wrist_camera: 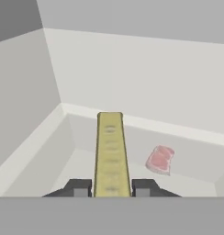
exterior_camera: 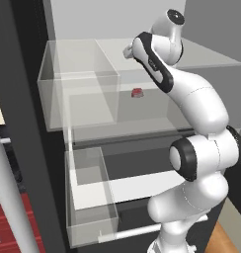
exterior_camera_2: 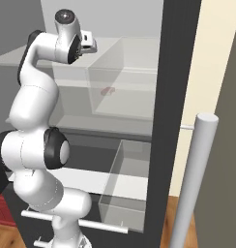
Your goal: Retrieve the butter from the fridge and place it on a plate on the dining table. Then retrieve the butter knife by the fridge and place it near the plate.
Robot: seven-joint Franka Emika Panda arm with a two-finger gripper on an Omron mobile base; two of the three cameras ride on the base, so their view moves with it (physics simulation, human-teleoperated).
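In the hand view, the butter [wrist_camera: 110, 151], a pale yellow-olive stick, runs lengthwise away from the camera. It sits between the two dark fingertips of my gripper [wrist_camera: 111, 188], which is shut on its near end. The stick is inside the fridge [exterior_camera: 23, 123], over a pale shelf floor and close to the back wall. From the right base view my gripper [exterior_camera_2: 92, 47] reaches into the upper shelf of the fridge [exterior_camera_2: 175, 97]. The plate, dining table and butter knife are out of view.
A small red item [wrist_camera: 160, 159] lies on the shelf to the right of the butter, also visible as the red item [exterior_camera: 137, 92]. Clear bins flank the shelf. More clear bins sit below. A pale bar handle [exterior_camera_2: 192, 179] rises at the right.
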